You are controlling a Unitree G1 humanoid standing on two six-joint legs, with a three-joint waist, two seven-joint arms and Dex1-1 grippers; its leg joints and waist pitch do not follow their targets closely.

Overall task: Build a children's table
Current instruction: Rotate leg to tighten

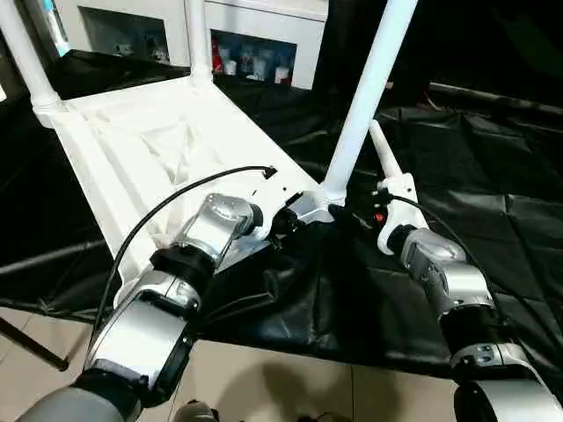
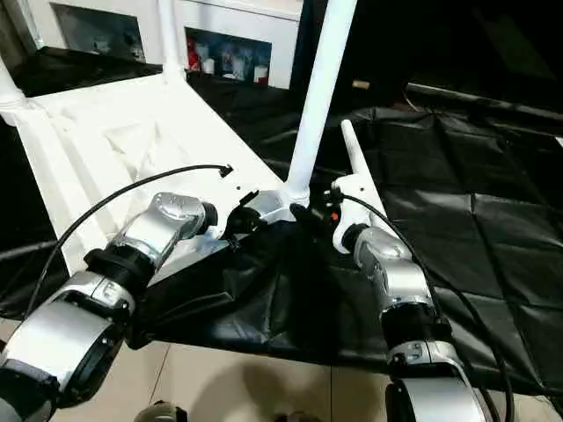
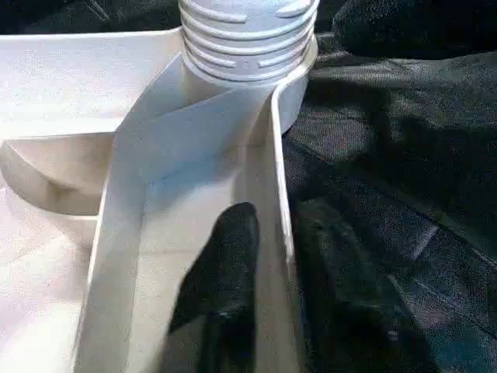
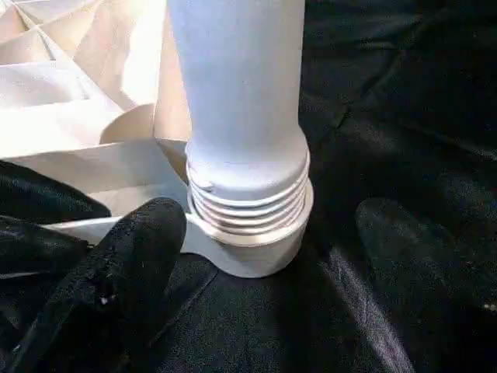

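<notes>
Left claw (image 3: 268, 256) is pinching the tabletop's (image 1: 132, 141) rim right by the corner socket; right claw (image 4: 256, 287) gapes wide around the leg (image 4: 237, 93) standing there.

Silver forearms (image 1: 141, 330) with black joint bands are seen; a black cable (image 1: 167, 207) is looped over the left one, and the black fingers (image 3: 221, 287) are matte.

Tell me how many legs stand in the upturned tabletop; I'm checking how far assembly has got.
3. One leg stands in the near corner socket between the two pincers, one at the far corner before the cabinet, one at the far left corner. The fourth corner is hidden behind the left arm.
</notes>
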